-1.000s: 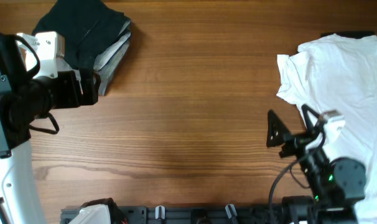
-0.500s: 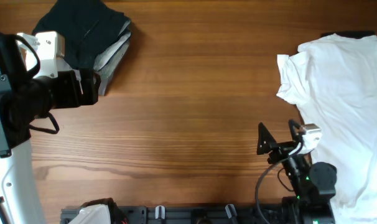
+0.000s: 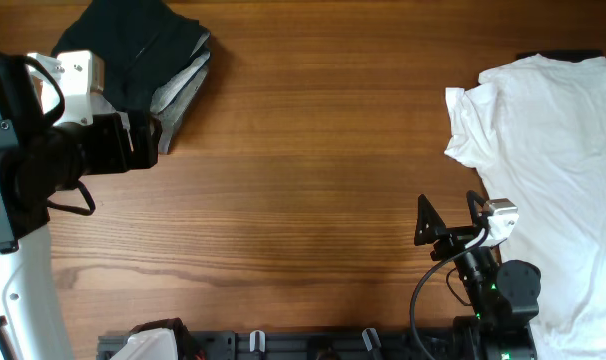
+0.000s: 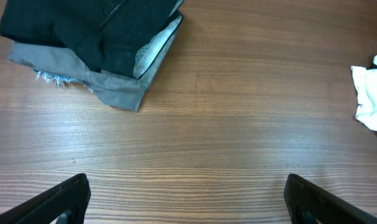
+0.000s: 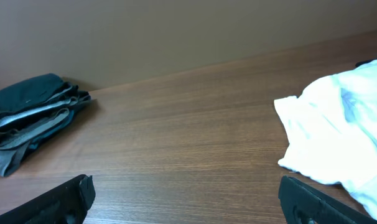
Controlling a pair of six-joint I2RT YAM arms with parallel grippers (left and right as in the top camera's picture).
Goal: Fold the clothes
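At frame right, crumpled white shirt [image 3: 558, 150] on table [image 3: 303, 200]; right hand [image 3: 449, 222], spread empty, should pinch its edge and draw it flat; left hand [image 4: 187, 193] likewise spread

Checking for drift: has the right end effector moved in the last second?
Yes. The right end effector has drawn back from the white shirt, toward the table's near edge, in the overhead view.

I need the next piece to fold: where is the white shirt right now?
In the overhead view the white shirt lies crumpled on the right side, just beside the right gripper, opposite the folded dark clothes at top left.
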